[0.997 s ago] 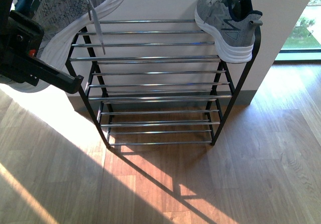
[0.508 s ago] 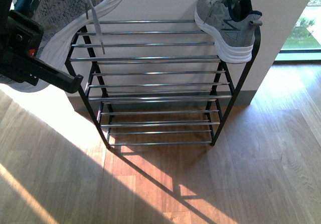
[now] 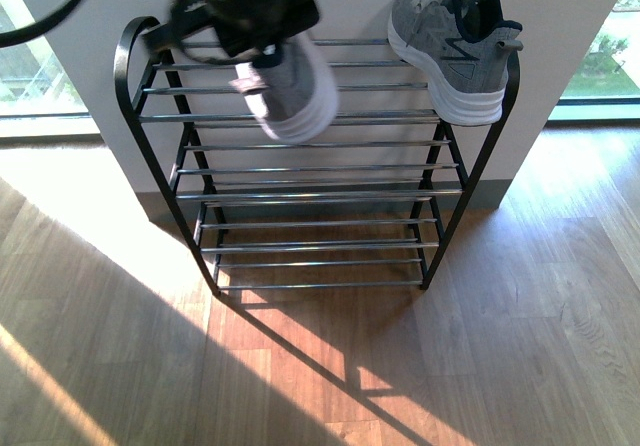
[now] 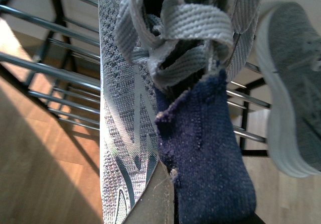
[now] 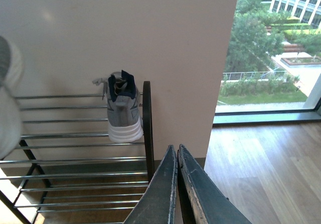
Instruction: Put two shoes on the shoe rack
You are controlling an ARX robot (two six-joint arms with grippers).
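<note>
Blurred left hand (image 3: 250, 21) grasping grey sneaker (image 3: 290, 91) above shoe rack (image 3: 300, 169); 2nd sneaker (image 3: 450, 51) on top tier, right end; right hand (image 5: 176, 152) clenched, empty.

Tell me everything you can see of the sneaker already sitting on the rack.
The sneaker is grey knit with a thick white sole, navy lining and tongue, grey laces and a dark zigzag mark on its side. It sits sole down on the chrome bars of the top tier of the rack, at the right end beside the black side frame, with its heel towards the front and its toe towards the wall. Nothing grips it. The second sneaker hangs apart, further left.
</note>
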